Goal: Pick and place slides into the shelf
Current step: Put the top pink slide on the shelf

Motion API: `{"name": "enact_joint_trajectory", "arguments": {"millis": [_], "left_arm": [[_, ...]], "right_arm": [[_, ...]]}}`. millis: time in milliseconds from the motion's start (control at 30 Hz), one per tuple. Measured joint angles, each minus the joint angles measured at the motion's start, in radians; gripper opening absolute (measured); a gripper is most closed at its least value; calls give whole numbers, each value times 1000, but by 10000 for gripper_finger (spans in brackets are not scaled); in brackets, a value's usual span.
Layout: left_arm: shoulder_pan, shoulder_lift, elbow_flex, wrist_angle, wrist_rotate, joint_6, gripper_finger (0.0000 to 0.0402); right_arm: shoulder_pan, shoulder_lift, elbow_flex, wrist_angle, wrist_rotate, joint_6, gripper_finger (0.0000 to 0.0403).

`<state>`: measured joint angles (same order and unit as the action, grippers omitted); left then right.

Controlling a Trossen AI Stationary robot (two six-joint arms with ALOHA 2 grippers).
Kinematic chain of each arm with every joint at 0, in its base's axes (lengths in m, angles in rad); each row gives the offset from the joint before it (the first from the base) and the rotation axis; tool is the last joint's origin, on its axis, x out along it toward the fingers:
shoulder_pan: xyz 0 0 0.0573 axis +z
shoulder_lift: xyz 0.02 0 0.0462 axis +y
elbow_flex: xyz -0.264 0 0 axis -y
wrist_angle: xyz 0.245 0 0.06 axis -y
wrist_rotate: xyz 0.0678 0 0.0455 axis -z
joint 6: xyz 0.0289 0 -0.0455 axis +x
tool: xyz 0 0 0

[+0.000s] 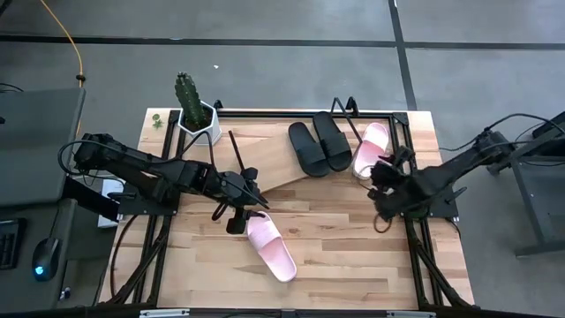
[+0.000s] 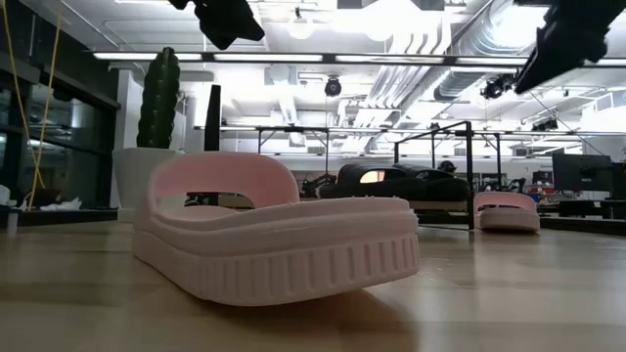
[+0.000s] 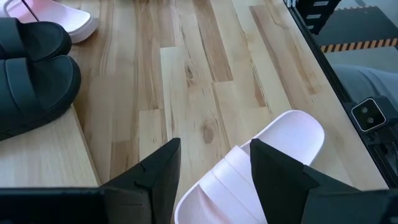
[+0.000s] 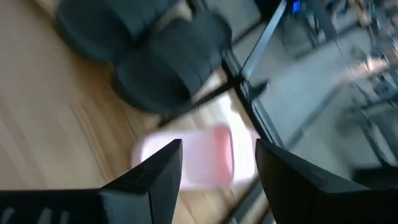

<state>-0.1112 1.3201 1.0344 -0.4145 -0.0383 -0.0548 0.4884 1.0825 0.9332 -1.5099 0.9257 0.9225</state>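
Table (image 1: 353,256): 2 black slides (image 1: 320,144) on shelf (image 1: 274,159), 2 pink slides (image 1: 270,246).

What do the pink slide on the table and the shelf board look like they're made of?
Pink slide: likely soft molded foam or rubber, matte, with a ribbed sole edge. Shelf board: light wood with visible grain on a thin black wire frame.
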Motion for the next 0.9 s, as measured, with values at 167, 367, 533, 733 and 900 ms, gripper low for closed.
{"name": "enact_joint_trajectory", "arguments": {"millis": [167, 367, 533, 733, 900], "left_arm": [[0, 0, 0, 0, 0, -3, 177], [0, 0, 0, 6, 0, -3, 177], [0, 0, 0, 16, -8, -3, 177], [0, 0, 0, 17, -8, -3, 177], [0, 0, 0, 17, -8, -3, 177]], "right_arm": [[115, -119, -64, 10, 78, 15, 193], [195, -235, -58, 34, 88, -6, 193], [236, -284, -58, 34, 88, -6, 193], [259, -300, -59, 35, 94, -1, 193], [259, -284, -59, 37, 95, 1, 193]]}}
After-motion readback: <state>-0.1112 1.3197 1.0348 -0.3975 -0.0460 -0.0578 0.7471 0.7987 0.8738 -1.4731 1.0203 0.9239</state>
